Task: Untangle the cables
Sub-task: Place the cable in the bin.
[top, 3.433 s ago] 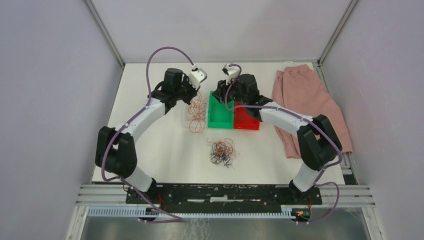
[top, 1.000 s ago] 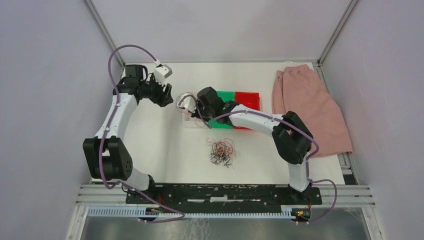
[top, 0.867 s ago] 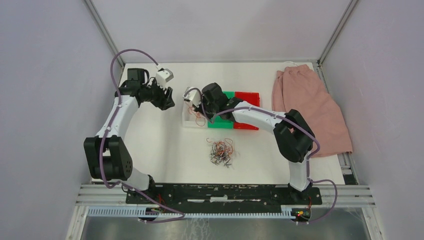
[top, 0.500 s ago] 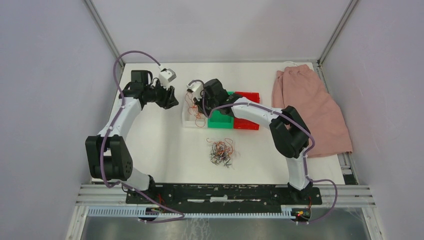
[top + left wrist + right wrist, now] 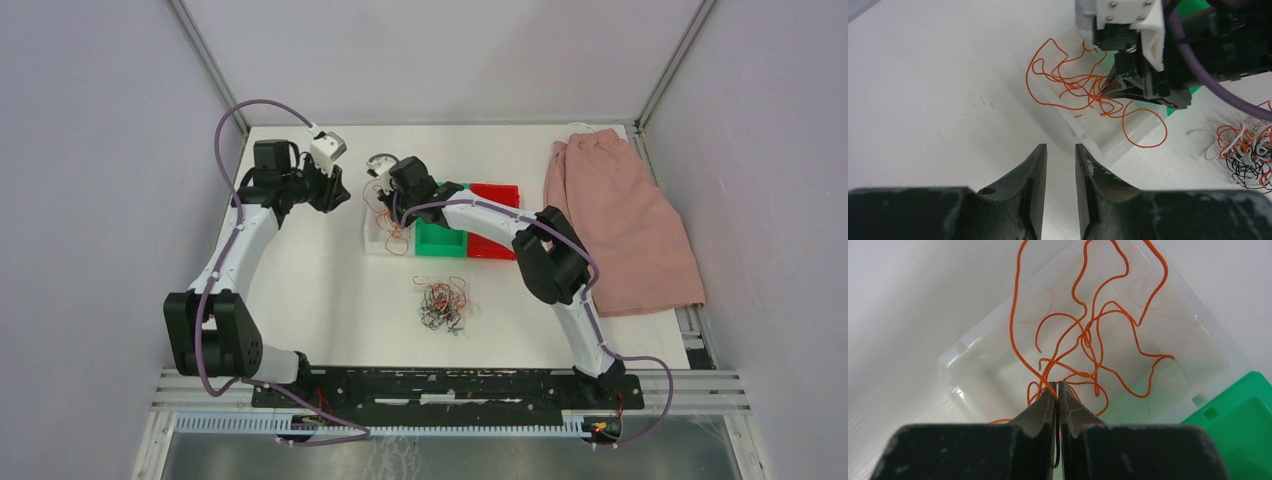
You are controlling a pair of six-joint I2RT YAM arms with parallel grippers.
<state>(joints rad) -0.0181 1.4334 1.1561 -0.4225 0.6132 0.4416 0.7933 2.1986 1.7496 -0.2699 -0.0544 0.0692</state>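
From above, the clump of cables lies on the white tabletop, nearer the arm bases than the green bin. Orange cables hang over a clear tray.

Left wrist: the left jaws stand narrowly apart with nothing between them, above bare tabletop.

Right wrist: the right jaws are pinched together on the orange cables, which spread over the tray.

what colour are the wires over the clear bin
Orange-red wires, clearest in the right wrist view.
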